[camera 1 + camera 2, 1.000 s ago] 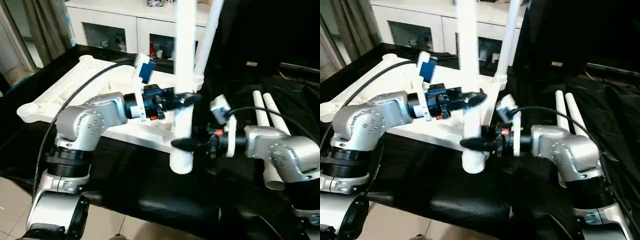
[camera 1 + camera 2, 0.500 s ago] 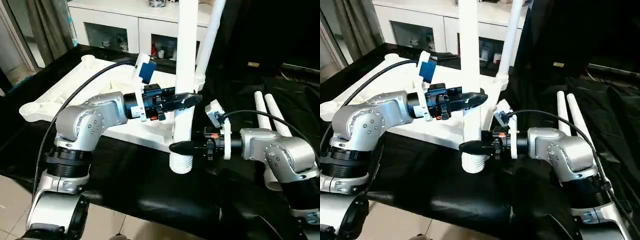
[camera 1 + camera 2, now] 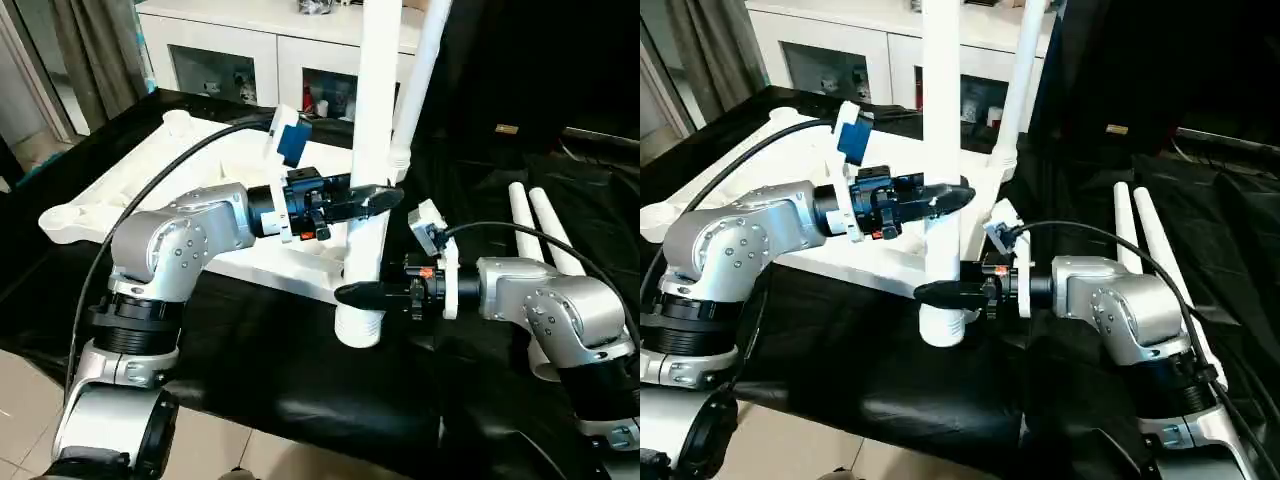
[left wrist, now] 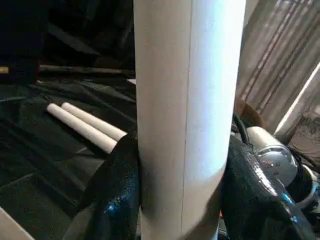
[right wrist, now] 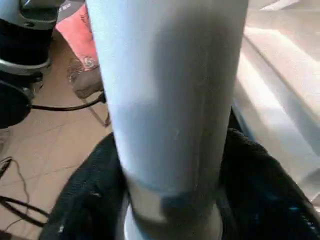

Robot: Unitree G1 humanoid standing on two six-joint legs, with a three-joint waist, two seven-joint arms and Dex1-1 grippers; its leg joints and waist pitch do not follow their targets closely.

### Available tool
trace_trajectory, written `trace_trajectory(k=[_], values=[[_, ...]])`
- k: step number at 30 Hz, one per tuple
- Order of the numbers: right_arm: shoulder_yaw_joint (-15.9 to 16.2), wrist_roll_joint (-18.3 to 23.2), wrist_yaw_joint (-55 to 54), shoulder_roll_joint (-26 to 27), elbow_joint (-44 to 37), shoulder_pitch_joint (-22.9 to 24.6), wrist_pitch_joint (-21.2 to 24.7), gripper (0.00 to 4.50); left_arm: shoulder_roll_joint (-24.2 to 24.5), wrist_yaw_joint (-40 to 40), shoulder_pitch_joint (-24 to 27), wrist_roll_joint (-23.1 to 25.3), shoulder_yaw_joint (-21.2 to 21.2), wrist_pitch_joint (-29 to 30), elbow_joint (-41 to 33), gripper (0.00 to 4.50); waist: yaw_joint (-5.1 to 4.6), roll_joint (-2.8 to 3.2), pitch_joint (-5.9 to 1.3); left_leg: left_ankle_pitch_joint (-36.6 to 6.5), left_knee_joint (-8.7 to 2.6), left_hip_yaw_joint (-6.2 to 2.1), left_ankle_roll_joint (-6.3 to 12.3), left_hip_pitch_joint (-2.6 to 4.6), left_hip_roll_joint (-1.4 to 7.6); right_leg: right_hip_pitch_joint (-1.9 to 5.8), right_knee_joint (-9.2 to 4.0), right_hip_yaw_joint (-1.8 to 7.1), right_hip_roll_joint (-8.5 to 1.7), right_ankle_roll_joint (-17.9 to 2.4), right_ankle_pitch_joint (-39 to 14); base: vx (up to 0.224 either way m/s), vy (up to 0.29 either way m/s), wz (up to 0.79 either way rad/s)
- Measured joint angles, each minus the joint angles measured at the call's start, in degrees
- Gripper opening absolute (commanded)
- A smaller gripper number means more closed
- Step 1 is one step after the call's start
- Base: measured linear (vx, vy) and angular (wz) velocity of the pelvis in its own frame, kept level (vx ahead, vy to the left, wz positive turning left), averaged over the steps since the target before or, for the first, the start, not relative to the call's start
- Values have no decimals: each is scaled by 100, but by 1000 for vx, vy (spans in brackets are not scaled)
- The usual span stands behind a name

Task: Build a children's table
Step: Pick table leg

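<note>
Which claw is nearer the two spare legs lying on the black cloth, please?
Right. The right claw is beside the spare legs; the left claw is farther off, higher on the upright leg.

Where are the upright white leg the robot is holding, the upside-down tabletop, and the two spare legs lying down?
held leg (image 3: 372, 120): left eye view, mid shaft.
tabletop (image 3: 120, 185): left eye view, ribbed underside.
spare legs (image 3: 540, 215): left eye view, upper shafts.
</note>
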Motion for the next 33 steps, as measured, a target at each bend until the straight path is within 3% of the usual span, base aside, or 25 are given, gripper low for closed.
trace_trajectory(k=[4,12,16,19,22,26,29,33], values=[[0,-3,1,0,0,0,-4,273,7,-1,0,1,-35,-21,0,182,2,0,0,0,0,0,0,0,0,0,1,0,0,0,0,0,0,0],[3,46,78,-2,-14,23,-2,207,13,-31,0,5,-44,-35,0,182,2,0,0,0,3,0,0,0,0,0,4,0,0,0,0,0,0,0],[22,50,84,-6,-37,25,-1,195,2,-22,2,4,-43,-32,1,182,2,0,0,0,4,0,0,0,0,0,5,0,0,0,0,0,0,0],[-43,51,32,-3,-19,51,-3,192,-189,214,1,3,69,-36,160,252,3,-1,0,0,7,2,0,0,0,1,5,0,0,-1,0,0,0,0],[-64,49,-106,97,-7,70,-33,190,-258,384,1,5,132,-115,188,262,3,0,0,0,6,0,0,0,0,1,6,-1,0,-1,1,0,0,0],[-350,53,-571,525,27,219,-270,190,-673,614,3,-4,524,-817,193,296,3,0,0,0,7,0,1,-1,0,1,6,0,-1,-1,1,0,0,0],[-805,77,-1203,1062,27,330,-587,190,-1206,1087,5,-195,1134,-1534,199,296,0,2,-1,0,9,0,1,-3,0,1,6,-2,-1,-3,2,0,0,0],[-1129,46,-1883,1405,35,551,-1055,189,-1166,1243,87,-256,1436,-1956,202,296,-6,6,-3,0,9,-2,0,-1,1,1,6,-2,0,-2,2,0,0,0]])
